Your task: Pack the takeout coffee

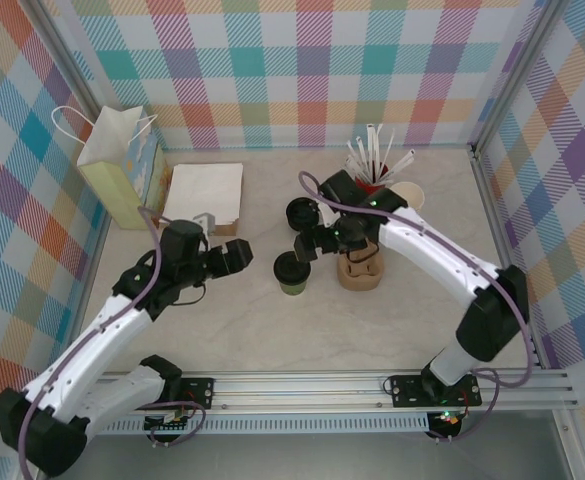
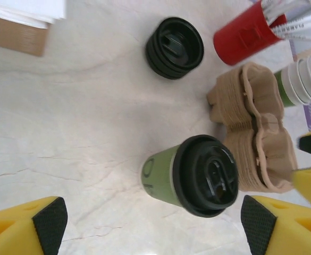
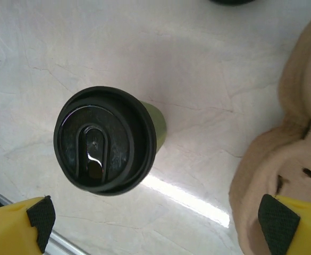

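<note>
The takeout coffee (image 1: 292, 272) is an olive-green paper cup with a round black lid, standing upright on the table's middle. The left wrist view shows the coffee (image 2: 192, 175) ahead of my left gripper (image 2: 154, 226), whose jaws stand wide open and empty, a little short of the cup. My left gripper (image 1: 240, 256) sits just left of the cup. In the right wrist view the lidded cup (image 3: 104, 141) lies below my right gripper (image 3: 155, 223), also open and empty. My right gripper (image 1: 312, 243) hovers just up and right of the cup.
A stack of brown pulp carriers (image 1: 360, 268) stands right of the cup. Spare black lids (image 1: 302, 212) lie behind it. A red cup of white straws (image 1: 372, 180) and a stack of paper cups (image 1: 408, 194) stand at the back right. A paper bag (image 1: 122, 165) and white box (image 1: 204, 195) are back left.
</note>
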Robot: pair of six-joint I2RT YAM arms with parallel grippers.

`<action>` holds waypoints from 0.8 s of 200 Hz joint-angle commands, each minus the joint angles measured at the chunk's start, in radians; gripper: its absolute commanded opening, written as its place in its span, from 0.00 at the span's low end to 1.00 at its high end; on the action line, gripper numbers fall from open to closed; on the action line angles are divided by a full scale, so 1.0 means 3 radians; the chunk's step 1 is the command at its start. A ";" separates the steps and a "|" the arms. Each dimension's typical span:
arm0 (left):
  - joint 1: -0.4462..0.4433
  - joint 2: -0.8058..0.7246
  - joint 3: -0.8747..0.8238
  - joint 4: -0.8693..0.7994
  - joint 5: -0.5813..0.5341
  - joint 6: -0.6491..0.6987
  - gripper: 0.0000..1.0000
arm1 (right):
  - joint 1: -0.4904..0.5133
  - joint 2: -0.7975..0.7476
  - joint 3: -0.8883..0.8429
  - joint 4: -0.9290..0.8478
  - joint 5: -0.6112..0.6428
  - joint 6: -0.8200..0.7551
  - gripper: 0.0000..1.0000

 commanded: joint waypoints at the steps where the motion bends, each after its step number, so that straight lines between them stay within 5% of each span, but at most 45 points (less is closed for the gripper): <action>1: 0.0048 -0.0273 -0.0201 -0.0093 -0.0354 0.0049 0.90 | 0.0009 -0.0394 -0.0316 0.0407 0.0270 -0.0130 1.00; 61: 0.0056 -0.0455 -0.0366 -0.0129 -0.0394 0.0063 0.93 | -0.0028 -0.1199 -0.1146 0.1127 0.0839 0.0180 1.00; 97: 0.0056 -0.0468 -0.0345 -0.0206 -0.0458 0.0073 0.93 | 0.0034 -0.0914 -0.0902 0.0730 0.0818 0.0149 1.00; 160: 0.0058 -0.0562 -0.0339 -0.0346 -0.0524 0.0144 0.93 | 0.0644 -0.0078 -0.0225 0.0290 0.0844 0.0184 1.00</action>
